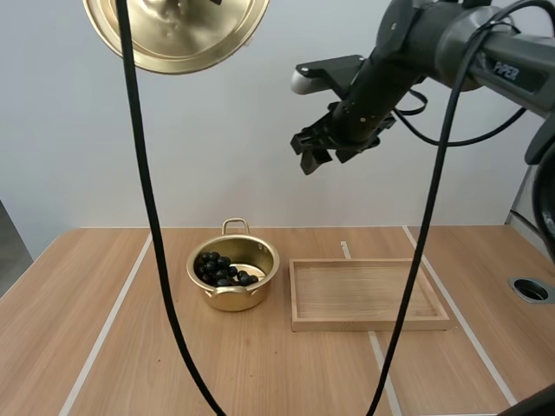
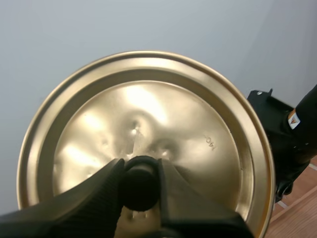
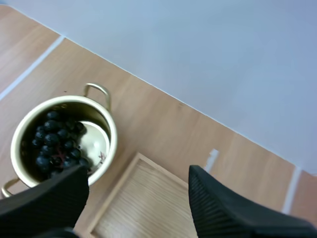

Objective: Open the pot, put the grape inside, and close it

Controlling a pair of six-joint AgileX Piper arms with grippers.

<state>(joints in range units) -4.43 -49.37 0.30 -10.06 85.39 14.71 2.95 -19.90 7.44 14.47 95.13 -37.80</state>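
A gold pot [image 1: 234,276] stands open on the table with a bunch of dark grapes [image 1: 221,270] inside it. The grapes [image 3: 54,144] lie against one side of the pot [image 3: 106,134]. The gold lid [image 1: 178,30] hangs high at the upper left. My left gripper [image 2: 141,186] is shut on the lid's black knob [image 2: 140,188], holding the lid [image 2: 143,134] tilted with its top toward the camera. My right gripper [image 1: 319,154] hovers high above the wooden tray [image 1: 368,295], open, nothing between its fingers [image 3: 54,198].
The wooden tray [image 3: 148,208] lies just right of the pot. Pale tape lines [image 1: 108,325] cross the table. A round metal-ringed hole [image 1: 531,289] sits at the table's right edge.
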